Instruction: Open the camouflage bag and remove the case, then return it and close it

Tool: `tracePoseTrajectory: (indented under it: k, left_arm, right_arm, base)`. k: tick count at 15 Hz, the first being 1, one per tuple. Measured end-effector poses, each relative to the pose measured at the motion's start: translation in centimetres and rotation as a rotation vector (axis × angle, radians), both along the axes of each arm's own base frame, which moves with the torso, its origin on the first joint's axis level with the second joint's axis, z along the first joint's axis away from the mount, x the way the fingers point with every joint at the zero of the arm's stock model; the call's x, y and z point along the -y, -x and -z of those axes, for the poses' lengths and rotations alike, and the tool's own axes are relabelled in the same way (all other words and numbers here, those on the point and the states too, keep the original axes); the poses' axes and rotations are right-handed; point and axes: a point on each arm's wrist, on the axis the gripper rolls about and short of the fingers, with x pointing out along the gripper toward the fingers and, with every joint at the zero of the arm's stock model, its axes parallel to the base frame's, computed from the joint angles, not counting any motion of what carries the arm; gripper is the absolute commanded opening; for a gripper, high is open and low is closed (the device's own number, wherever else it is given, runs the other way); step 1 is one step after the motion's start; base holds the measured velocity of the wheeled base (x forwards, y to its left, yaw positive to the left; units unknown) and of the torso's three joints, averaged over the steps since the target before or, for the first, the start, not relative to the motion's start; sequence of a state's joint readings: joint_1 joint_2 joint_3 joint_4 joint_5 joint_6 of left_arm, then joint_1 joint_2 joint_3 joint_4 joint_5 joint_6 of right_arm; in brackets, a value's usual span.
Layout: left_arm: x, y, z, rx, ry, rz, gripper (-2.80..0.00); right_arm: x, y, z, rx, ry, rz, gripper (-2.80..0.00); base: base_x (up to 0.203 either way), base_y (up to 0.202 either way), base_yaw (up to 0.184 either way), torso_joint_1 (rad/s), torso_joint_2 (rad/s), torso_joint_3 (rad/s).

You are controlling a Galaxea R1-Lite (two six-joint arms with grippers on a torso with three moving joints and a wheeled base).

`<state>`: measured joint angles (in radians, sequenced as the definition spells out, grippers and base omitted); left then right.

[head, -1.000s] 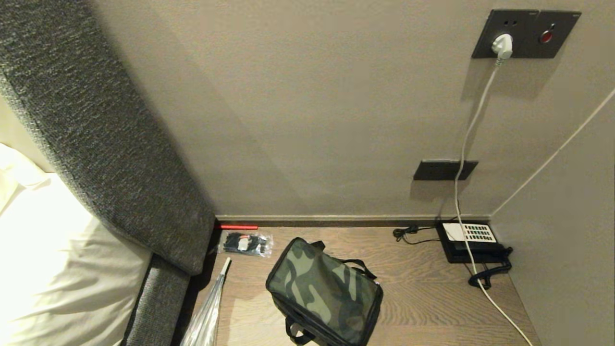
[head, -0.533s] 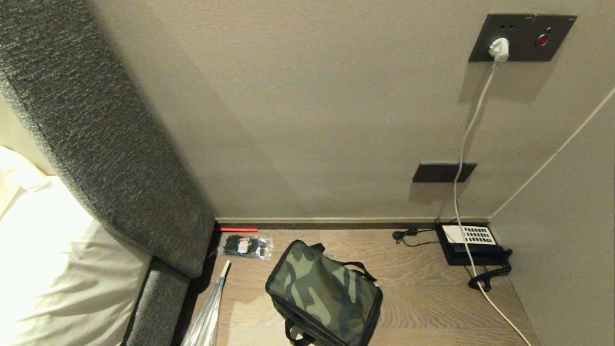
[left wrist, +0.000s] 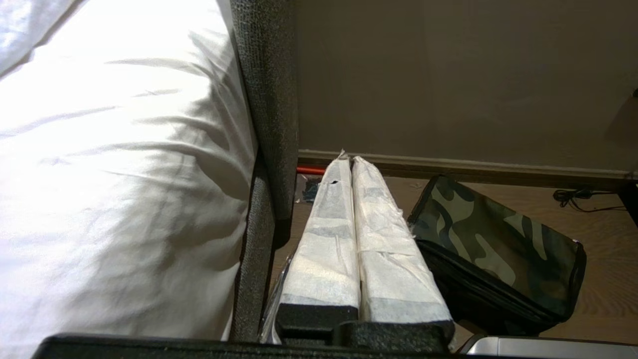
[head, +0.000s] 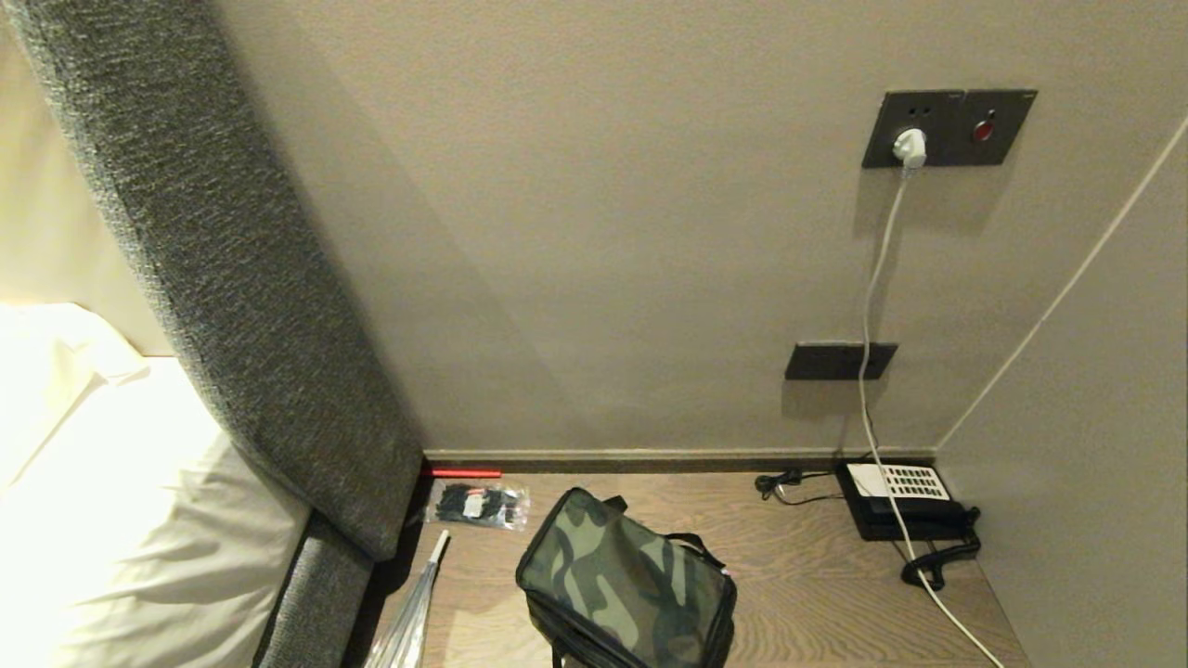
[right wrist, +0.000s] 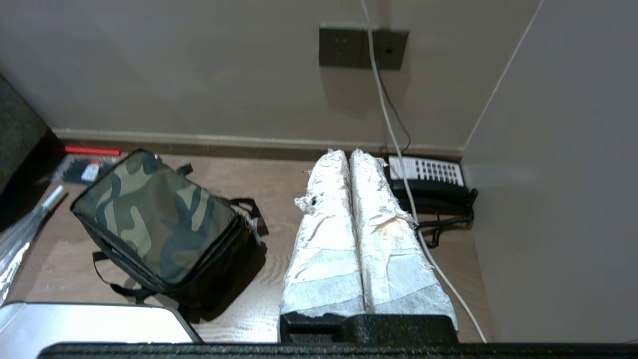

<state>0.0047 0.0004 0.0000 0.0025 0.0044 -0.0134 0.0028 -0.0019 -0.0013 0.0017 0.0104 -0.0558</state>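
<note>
The camouflage bag (head: 626,586) stands zipped shut on the wooden floor, its black strap handles hanging at its sides. It also shows as the bag (left wrist: 498,249) in the left wrist view and the bag (right wrist: 157,219) in the right wrist view. The case is hidden. My left gripper (left wrist: 347,160) hovers beside the bag, near the bed edge, its white-wrapped fingers pressed together and empty. Between the bag and the telephone, my right gripper (right wrist: 347,154) is shut too, holding nothing. Neither arm shows in the head view.
A black telephone (head: 898,501) with a white keypad sits in the back right corner, a white cable (head: 872,306) running up to a wall socket. A clear packet of black items (head: 478,506) and a red stick (head: 461,472) lie by the grey headboard (head: 241,306). White bedding (head: 102,520) fills the left.
The whole head view has shifted: socket, telephone and bag sit lower and appear smaller, so the camera has moved. The things themselves have not moved.
</note>
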Motion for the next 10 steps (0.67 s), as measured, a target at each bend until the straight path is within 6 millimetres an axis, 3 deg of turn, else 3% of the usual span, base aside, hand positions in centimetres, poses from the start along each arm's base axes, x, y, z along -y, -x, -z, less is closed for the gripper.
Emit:
tracePoseTrajectory:
  k: [10]
  left_arm:
    - [0.00, 0.00, -0.01, 0.001, 0.001, 0.000, -2.80]
  right_arm:
    - [0.00, 0.00, 0.00, 0.000, 0.000, 0.000, -2.80]
  base:
    - [0.000, 0.000, 0.000, 0.004, 0.00, 0.201]
